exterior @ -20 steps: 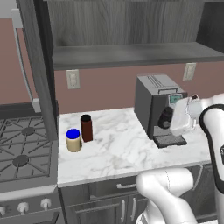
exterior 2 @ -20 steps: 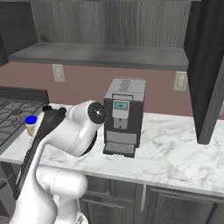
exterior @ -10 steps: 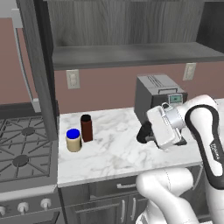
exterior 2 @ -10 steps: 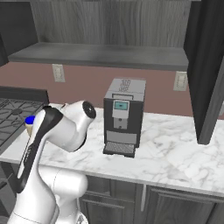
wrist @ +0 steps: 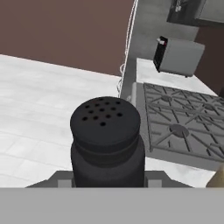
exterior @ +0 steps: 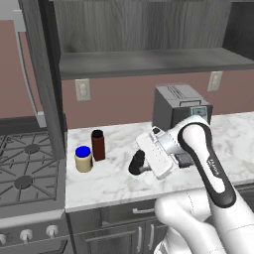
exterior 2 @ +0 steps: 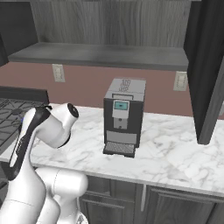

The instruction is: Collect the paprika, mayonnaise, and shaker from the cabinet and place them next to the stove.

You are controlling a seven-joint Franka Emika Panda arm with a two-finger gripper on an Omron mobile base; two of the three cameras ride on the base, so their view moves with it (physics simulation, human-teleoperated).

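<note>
Above the white marbled worktop (exterior: 114,183), the fingers (exterior: 140,163) are clenched on the small all-black tapered shaker (exterior: 136,162). The slim red-brown paprika bottle (exterior: 98,145) and blue-lidded cream mayonnaise jar (exterior: 83,158) stand beyond them, beside the steel gas stove (exterior: 25,173). Final delivery is under way; next, lower the shaker beside the bottles, then release.

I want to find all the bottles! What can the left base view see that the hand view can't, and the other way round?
The left base view alone gives the paprika standing on the counter near the stove, plus the grey machine and the cabinet. The hand view alone gives the holes on top of the shaker, seen close. Both share the shaker, held in the gripper, the mayonnaise, the stove and the counter.
</note>
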